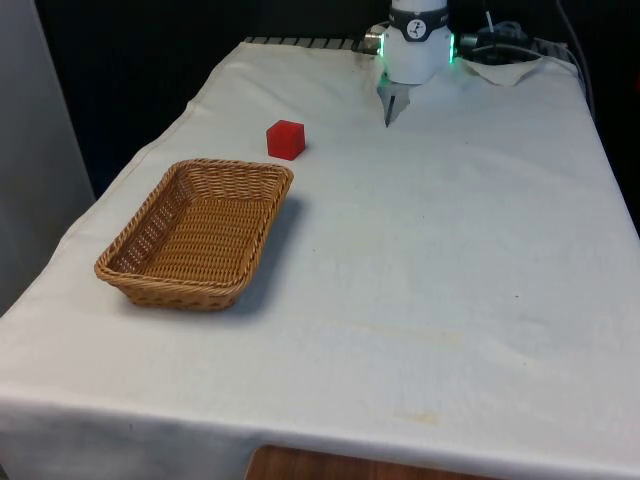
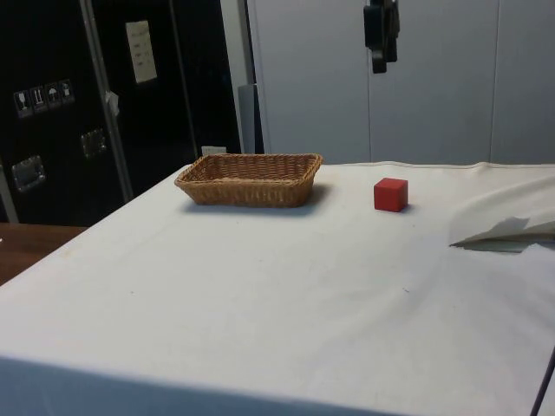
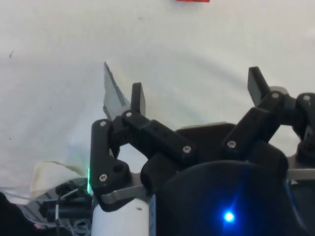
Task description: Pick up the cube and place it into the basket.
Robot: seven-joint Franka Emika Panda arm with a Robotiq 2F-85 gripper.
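A small red cube (image 1: 286,139) rests on the white cloth just beyond the far end of the wicker basket (image 1: 230,166), a short gap apart. In the side view the cube (image 2: 390,194) stands to the right of the basket (image 2: 247,191), which holds nothing. My black gripper (image 2: 379,65) hangs high above the table, well above the cube and slightly nearer the basket. In the wrist view the gripper (image 3: 198,91) is open, nothing between its fingers (image 3: 138,98), and a sliver of the cube (image 3: 193,1) shows at the picture's edge.
A raised fold in the cloth (image 1: 392,106) lies near the robot's base, also seen as the fold (image 2: 507,232) in the side view. Crumpled cloth and cables (image 1: 505,55) sit at the far end. A separate wooden surface (image 1: 330,465) shows at the near side.
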